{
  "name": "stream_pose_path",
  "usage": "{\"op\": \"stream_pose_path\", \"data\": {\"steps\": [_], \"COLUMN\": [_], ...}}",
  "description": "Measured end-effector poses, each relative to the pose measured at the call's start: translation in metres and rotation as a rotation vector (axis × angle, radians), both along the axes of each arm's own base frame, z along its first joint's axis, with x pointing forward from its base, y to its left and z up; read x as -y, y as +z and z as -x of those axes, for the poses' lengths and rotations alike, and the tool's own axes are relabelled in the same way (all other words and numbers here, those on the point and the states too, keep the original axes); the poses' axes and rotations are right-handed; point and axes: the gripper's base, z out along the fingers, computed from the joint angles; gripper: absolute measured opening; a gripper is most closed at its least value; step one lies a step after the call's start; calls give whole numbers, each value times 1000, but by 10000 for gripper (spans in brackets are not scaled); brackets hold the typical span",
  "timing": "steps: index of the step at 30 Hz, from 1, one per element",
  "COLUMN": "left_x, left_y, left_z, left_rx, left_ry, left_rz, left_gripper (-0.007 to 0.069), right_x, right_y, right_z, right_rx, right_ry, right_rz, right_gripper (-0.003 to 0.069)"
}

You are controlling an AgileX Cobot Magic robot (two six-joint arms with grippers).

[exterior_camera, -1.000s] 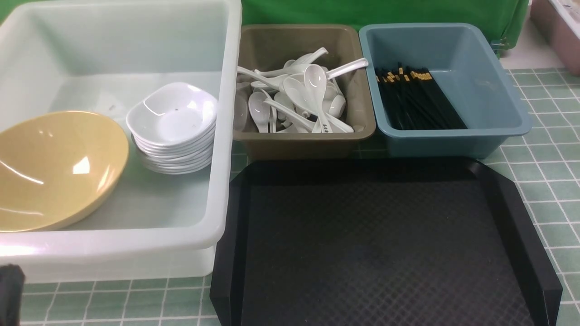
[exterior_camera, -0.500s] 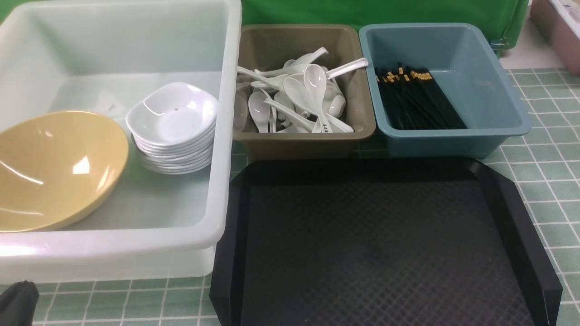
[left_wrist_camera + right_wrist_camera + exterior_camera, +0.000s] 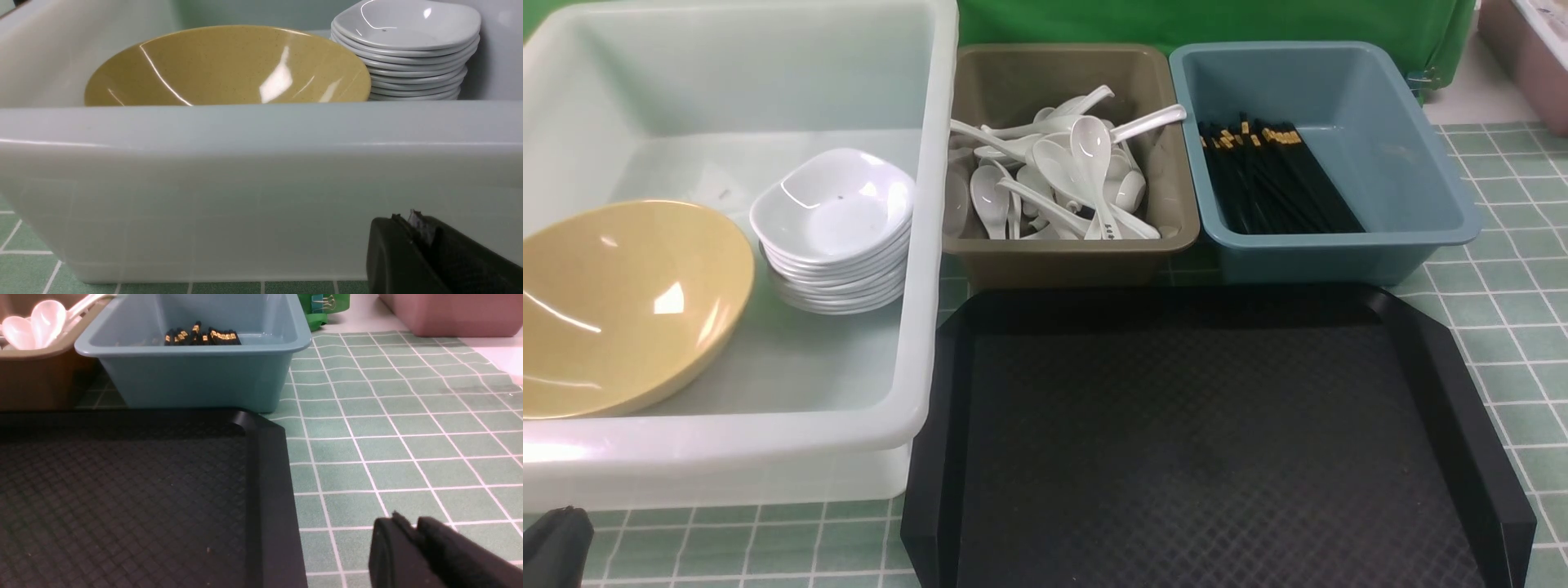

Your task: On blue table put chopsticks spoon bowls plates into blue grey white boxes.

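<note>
A mustard-yellow bowl and a stack of white plates sit inside the big white tub. White spoons fill the grey-brown bin. Black chopsticks lie in the blue bin. My left gripper is low at the near left corner, shut and empty, just outside the tub's near wall. My right gripper hovers over the tiled table beside the tray's right edge, jaws partly open with nothing held. It does not show in the front view.
A black textured tray with a raised rim lies in front of the two small bins, with nothing on it. A pink box stands at the far right. Green cloth hangs behind the bins. Tiled table shows right of the tray.
My left gripper dropped lower at the near left corner, then held still. Nothing in the boxes moved.
</note>
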Motion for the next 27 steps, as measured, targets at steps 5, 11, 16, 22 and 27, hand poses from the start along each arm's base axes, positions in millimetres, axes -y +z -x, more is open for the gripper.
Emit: {"op": "stream_pose_path", "data": {"steps": [5, 11, 16, 22, 27], "left_x": [0, 0, 0, 0, 0], "left_y": [0, 0, 0, 0, 0], "left_z": [0, 0, 0, 0, 0], "left_rx": [0, 0, 0, 0, 0], "left_ry": [0, 1, 1, 1, 1], "left_rz": [0, 5, 5, 4, 4], "left_gripper": [1, 1, 1, 1, 1], "right_x": [0, 0, 0, 0, 0], "right_y": [0, 0, 0, 0, 0], "right_z": [0, 0, 0, 0, 0], "right_rx": [0, 0, 0, 0, 0], "right_ry": [0, 0, 0, 0, 0], "right_rz": [0, 0, 0, 0, 0], "right_gripper": [122, 129, 133, 140, 143]}}
